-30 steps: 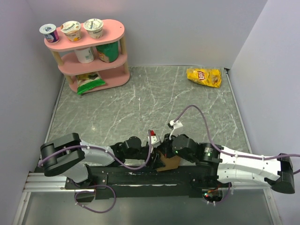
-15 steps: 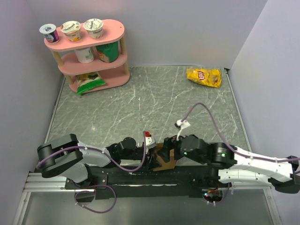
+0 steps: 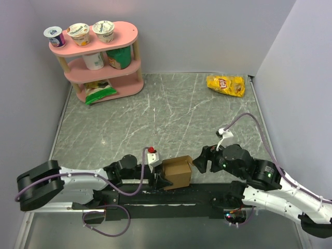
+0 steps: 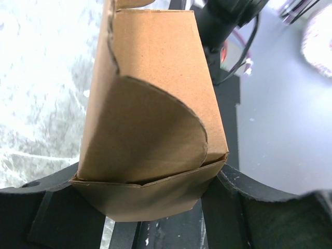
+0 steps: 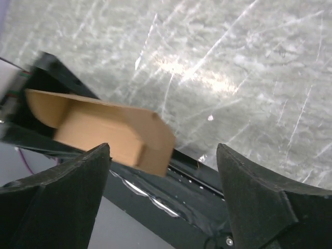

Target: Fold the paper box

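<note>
Here the paper box [image 3: 175, 172] sits clamped in the left gripper [image 3: 159, 176]; right gripper [image 3: 199, 164] apart.

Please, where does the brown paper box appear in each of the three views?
Top external: the paper box, bottom centre, at the near edge of the table.
Left wrist: the box fills the centre, very close.
Right wrist: the box lies left of centre, blurred.
Shared landmark: the grey marbled table.

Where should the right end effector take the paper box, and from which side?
The free right end, approached from the right. The left end effector clamps the left end of the paper box. The right end effector stands open, facing its right wall. Likely best to pinch across the flat near and far faces.
</note>
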